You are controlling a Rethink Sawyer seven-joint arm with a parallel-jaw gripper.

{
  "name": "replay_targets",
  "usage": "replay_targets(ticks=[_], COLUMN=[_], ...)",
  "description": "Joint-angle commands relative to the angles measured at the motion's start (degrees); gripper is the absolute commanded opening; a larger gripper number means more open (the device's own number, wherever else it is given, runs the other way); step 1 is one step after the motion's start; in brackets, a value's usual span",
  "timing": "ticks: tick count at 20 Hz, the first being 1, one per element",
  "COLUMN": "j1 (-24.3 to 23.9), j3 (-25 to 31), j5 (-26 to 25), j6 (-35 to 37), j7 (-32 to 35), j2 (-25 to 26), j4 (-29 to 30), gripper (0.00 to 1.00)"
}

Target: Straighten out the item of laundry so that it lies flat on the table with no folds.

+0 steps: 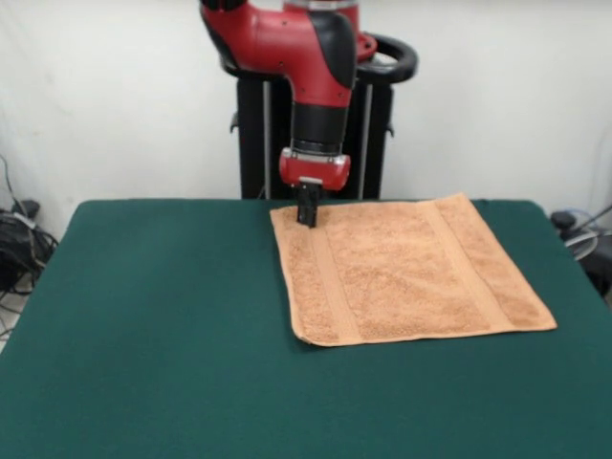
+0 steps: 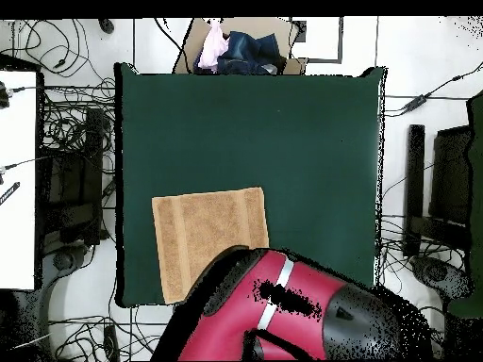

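The item of laundry, a peach-orange terry towel (image 1: 406, 270), lies spread flat on the right part of the dark green table (image 1: 153, 325), with a woven band stripe near its left and right edges. No fold shows in the front view. The gripper (image 1: 306, 218) comes straight down from the red arm onto the towel's far left corner, its black tips touching the cloth. They look close together, and whether they pinch the cloth is unclear. In the overhead view the towel (image 2: 203, 236) lies near the table's (image 2: 302, 151) lower left edge, and the red arm hides its lower right corner and the gripper.
A cardboard box with clothes (image 2: 241, 49) sits beyond the table's top edge in the overhead view. Cables and black equipment (image 2: 415, 189) surround the table. The arm's black pedestal (image 1: 316, 134) stands just behind the towel's far edge.
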Motion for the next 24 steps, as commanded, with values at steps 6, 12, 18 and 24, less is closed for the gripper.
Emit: replay_targets(ticks=[6,12,18,24], j1=[-2.04,-3.34,-3.88,-2.85], j3=[14.38,14.9,15.3,14.7], j5=[18.44,16.14,15.71,17.67], j6=[28.24,27.91,30.26,31.45], j7=[4.12,3.7,2.82,2.62], j2=[26.14,26.91,26.64,26.23], j4=[-40.29,-41.54,-41.79,-41.31], gripper=[0.0,0.0,0.0,0.0])
